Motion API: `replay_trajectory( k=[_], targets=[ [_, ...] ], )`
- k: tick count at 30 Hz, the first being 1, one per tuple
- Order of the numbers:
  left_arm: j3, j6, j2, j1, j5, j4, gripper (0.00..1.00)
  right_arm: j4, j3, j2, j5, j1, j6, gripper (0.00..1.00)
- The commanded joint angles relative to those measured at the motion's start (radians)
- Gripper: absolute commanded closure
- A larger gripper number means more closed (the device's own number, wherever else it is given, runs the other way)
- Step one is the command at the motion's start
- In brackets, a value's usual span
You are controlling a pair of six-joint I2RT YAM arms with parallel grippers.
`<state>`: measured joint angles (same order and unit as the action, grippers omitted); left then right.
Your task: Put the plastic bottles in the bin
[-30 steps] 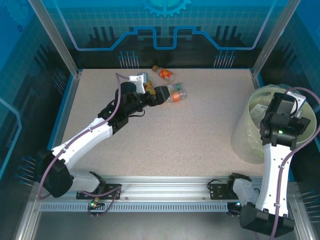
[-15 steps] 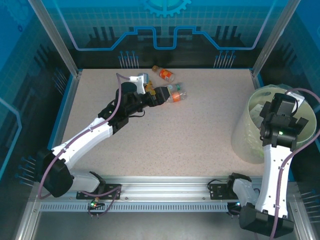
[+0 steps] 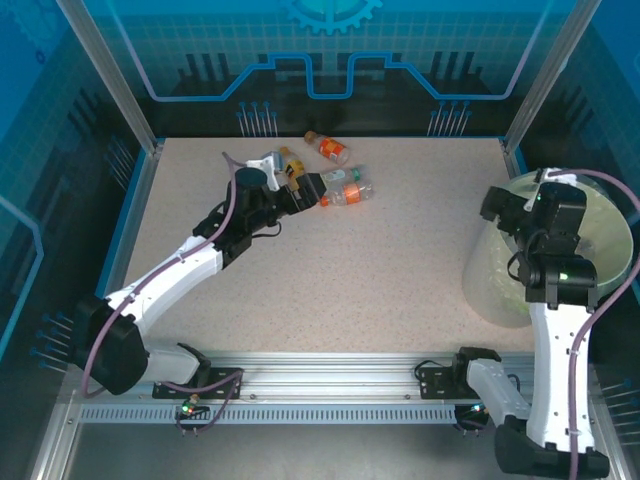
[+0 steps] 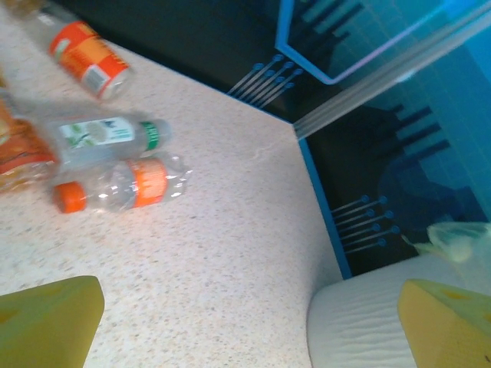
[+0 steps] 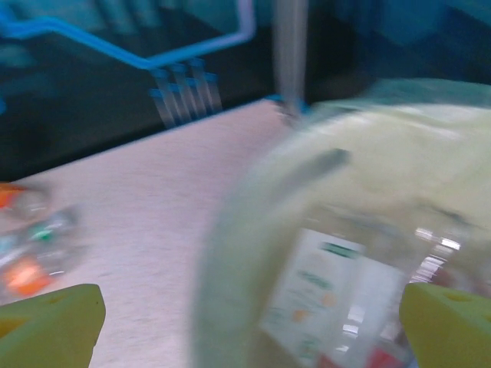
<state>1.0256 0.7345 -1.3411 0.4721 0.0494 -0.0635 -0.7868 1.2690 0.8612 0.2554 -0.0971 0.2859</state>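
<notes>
Setting: a speckled beige table [image 3: 400,270] inside a blue-walled enclosure, with metal posts at the far corners.
Top view, bottles: a small cluster of plastic bottles [image 3: 345,190] lies flat near the table's far edge, left of the middle. An orange-labelled bottle [image 3: 329,149] lies a little apart, closer to that edge.
Top view, left gripper: the left gripper [image 3: 312,190] reaches in from the near left corner, with its tips just beside the cluster. Whether they touch a bottle cannot be told here.
Top view, bin: the bin [image 3: 490,275] stands at the right edge, lined with a translucent bag.
Top view, right gripper: the right gripper [image 3: 505,210] hangs over the bin's left rim, on an arm rising from the near right corner.
Left wrist view, jaws: the left pads [image 4: 46,326] sit in the two bottom corners, spread wide, with bare table between them and nothing gripped.
Left wrist view, bottles: ahead of the jaws lies an orange-capped bottle [image 4: 123,184]. A green-capped bottle [image 4: 103,136] lies just beside it, and the orange-labelled one is farther off. Another bottle is cut off at the left.
Right wrist view, jaws: the picture is blurred. The right pads [image 5: 50,326] sit in both bottom corners, wide apart and empty.
Right wrist view, bin: the curved rim runs between the pads, and labelled bottles lie inside the bag. Blurred bottles lie on the table far to the left.
</notes>
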Motion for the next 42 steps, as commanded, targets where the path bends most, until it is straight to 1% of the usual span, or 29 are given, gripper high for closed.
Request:
replay_trajectory(
  k=[1,3,6,8,11,13,15,19,23,29,32,36,40,42],
  targets=[
    [-0.039,0.091,0.034,-0.031,-0.057,0.036,0.01,0.112,0.028,0.01,-0.183,0.119,0.013,0.0],
    [-0.055,0.122,0.044,-0.048,-0.085,0.066,0.01,0.17,0.033,0.039,-0.238,0.202,0.001,0.0],
    [-0.075,0.143,0.055,-0.072,-0.091,0.106,0.01,0.227,0.047,0.113,-0.308,0.304,-0.038,0.0],
    [-0.081,0.151,0.06,-0.083,-0.09,0.134,0.01,0.253,0.058,0.174,-0.319,0.366,-0.065,0.0],
    [-0.079,0.149,0.062,-0.092,-0.095,0.184,0.01,0.295,0.071,0.28,-0.331,0.428,-0.097,0.0],
    [-0.073,0.149,0.06,-0.093,-0.101,0.218,0.01,0.32,0.086,0.362,-0.338,0.447,-0.102,0.0],
    [-0.068,0.147,0.057,-0.093,-0.109,0.243,0.01,0.334,0.109,0.46,-0.368,0.457,-0.129,0.0],
    [-0.068,0.146,0.048,-0.094,-0.116,0.273,0.01,0.3,0.209,0.679,-0.35,0.468,-0.182,0.0],
    [-0.061,0.145,0.033,-0.096,-0.114,0.301,0.01,0.277,0.317,0.879,-0.369,0.47,-0.396,0.0],
    [-0.072,0.137,0.037,-0.105,-0.129,0.324,0.01,0.236,0.478,1.126,-0.382,0.471,-0.739,0.0],
    [-0.087,0.136,0.043,-0.111,-0.133,0.326,0.01,0.199,0.574,1.244,-0.395,0.474,-0.855,0.0],
    [-0.105,0.133,0.052,-0.122,-0.14,0.333,0.01,0.154,0.706,1.38,-0.383,0.481,-0.948,0.02],
    [-0.117,0.125,0.058,-0.133,-0.152,0.344,0.01,0.075,0.823,1.504,-0.326,0.508,-1.015,0.02],
    [-0.121,0.124,0.059,-0.137,-0.155,0.344,0.01,0.049,0.855,1.546,-0.31,0.52,-1.034,0.02]
  ],
)
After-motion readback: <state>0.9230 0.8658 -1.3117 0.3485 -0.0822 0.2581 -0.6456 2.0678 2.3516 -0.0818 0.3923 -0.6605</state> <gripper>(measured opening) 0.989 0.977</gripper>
